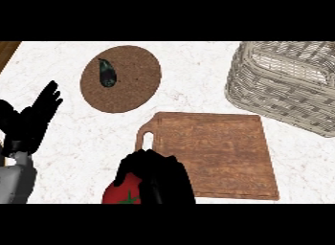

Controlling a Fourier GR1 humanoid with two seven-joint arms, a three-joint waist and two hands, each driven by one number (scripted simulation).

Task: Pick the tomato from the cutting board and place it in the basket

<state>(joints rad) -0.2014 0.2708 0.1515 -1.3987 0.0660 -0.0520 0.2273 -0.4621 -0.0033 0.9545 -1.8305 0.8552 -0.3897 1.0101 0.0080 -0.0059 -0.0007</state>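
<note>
The tomato (118,189) is held in the right hand (160,176), with the fingers curled round it, low in the view and just beside the near left corner of the board (220,153). The basket (269,93) is set well apart, past the board's far right corner. The left hand (29,119) is seen open, fingers up, at the left edge. The round, smooth tomato could be squeezed out of the fingers on the long way over. It could also be bumped on the basket's tall rim if carried too low.
</note>
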